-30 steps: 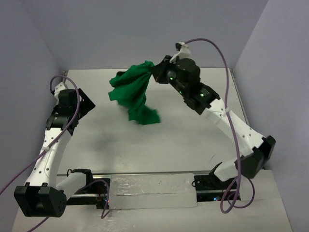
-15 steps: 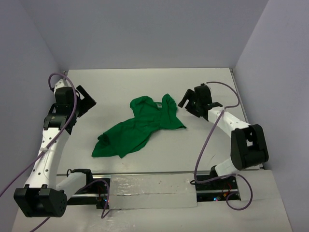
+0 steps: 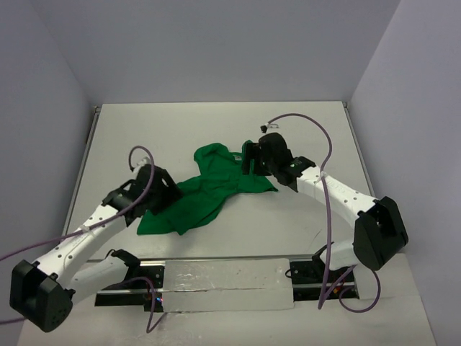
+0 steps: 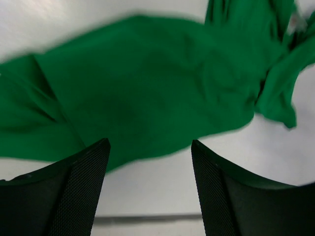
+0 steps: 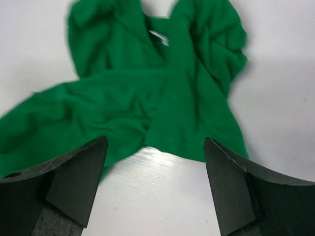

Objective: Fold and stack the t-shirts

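One bright green t-shirt [image 3: 209, 191] lies crumpled on the white table, spread from the near left to the centre. Its white neck label [image 5: 157, 37] shows at the far end. My left gripper [image 3: 164, 192] hovers low at the shirt's left part, open, with bare table between its fingers and the cloth [image 4: 147, 88] just ahead. In the left wrist view the left gripper [image 4: 148, 145] holds nothing. My right gripper [image 3: 250, 156] is at the shirt's right edge, near the collar, open and holding nothing. In the right wrist view the right gripper [image 5: 155, 142] frames the shirt's collar area.
Grey walls enclose the table [image 3: 302, 216] on three sides. A metal rail [image 3: 223, 285] with the arm bases runs along the near edge. Purple cables [image 3: 328, 155] loop off both arms.
The right gripper let go of the lifted shirt, which dropped flat on the table; that arm drew back, then came in to the collar side. The left arm swung in from the left wall.
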